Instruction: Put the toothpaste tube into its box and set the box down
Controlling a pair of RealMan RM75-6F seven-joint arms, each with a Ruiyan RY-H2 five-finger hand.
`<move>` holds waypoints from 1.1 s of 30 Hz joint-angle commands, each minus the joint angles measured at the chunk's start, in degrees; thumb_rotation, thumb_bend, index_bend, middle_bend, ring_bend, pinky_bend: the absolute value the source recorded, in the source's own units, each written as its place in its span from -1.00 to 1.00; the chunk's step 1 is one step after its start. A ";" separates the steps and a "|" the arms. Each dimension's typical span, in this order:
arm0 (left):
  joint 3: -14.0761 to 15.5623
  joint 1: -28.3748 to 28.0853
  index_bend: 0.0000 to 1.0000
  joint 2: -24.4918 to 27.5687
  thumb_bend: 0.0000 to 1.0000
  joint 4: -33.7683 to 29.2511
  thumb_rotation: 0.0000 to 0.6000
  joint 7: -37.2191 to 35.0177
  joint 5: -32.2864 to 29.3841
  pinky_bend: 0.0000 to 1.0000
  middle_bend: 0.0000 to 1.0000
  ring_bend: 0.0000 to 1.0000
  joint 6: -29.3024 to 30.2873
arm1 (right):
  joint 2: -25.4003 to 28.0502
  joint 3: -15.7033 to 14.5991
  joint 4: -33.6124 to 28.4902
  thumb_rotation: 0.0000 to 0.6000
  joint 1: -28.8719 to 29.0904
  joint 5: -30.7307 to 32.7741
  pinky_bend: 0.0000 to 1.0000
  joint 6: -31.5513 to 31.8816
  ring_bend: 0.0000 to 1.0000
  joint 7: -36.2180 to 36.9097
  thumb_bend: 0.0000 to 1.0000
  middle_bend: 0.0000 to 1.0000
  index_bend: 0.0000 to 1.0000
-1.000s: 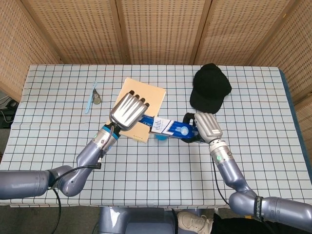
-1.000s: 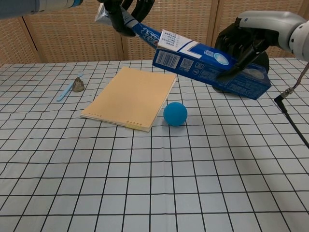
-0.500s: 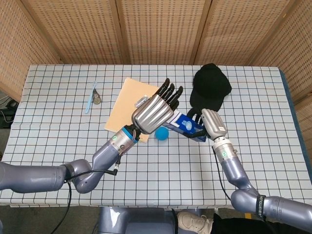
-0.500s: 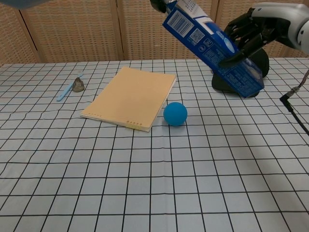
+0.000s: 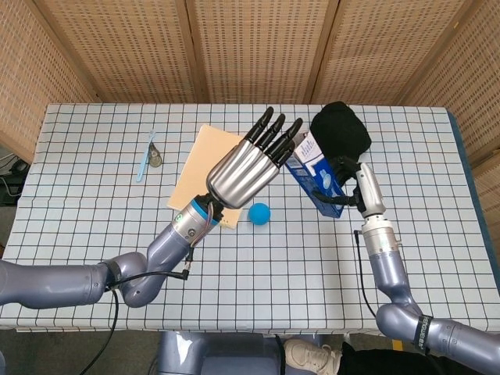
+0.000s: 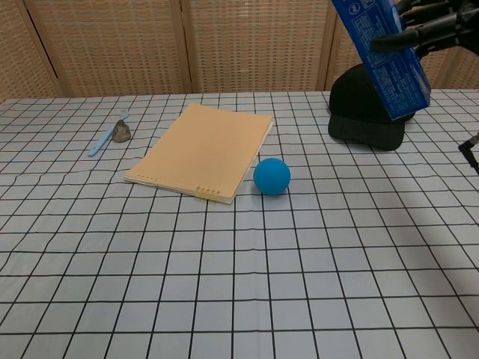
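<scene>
The blue toothpaste box [image 5: 316,173] hangs in the air, tipped steeply with its open end up, and in the chest view the box [image 6: 382,56] reaches the top edge. My right hand [image 5: 353,181] grips its lower part from the right; dark fingers [image 6: 428,22] wrap its side. My left hand [image 5: 248,162] is raised just left of the box, fingers stretched out and apart, holding nothing; the chest view does not show it. No toothpaste tube shows outside the box, and I cannot see inside it.
A black cap [image 5: 341,129] lies behind the box. A blue ball [image 6: 271,176] sits beside a tan notebook [image 6: 202,149] mid-table. A light blue toothbrush [image 6: 105,138] and a small grey lump [image 6: 121,132] lie at the far left.
The left hand pushed the tube into the box, let go and spread its fingers. The right hand swung the box from nearly flat to steeply upright and moved it right, toward the cap.
</scene>
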 commanded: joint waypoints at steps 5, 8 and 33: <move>1.60 3.27 -0.50 1.15 -0.87 -2.10 1.00 -2.15 0.87 -0.79 -0.86 -0.76 1.25 | -0.66 -1.46 3.00 1.00 -0.88 -2.64 0.42 0.90 0.33 -1.38 -0.59 0.22 0.61; 3.33 6.12 -0.50 1.46 -0.87 -3.41 1.00 -3.52 0.48 -0.79 -0.86 -0.76 2.54 | -0.32 -3.88 4.62 1.00 -1.14 -4.30 0.42 1.80 0.33 -6.14 -0.59 0.22 0.60; 18.42 31.59 -0.51 0.49 -0.87 -2.63 1.00 -21.07 13.43 -0.79 -0.86 -0.77 16.98 | -10.41 -19.36 12.16 1.00 -6.11 -10.83 0.42 6.30 0.31 -29.74 -0.59 0.19 0.58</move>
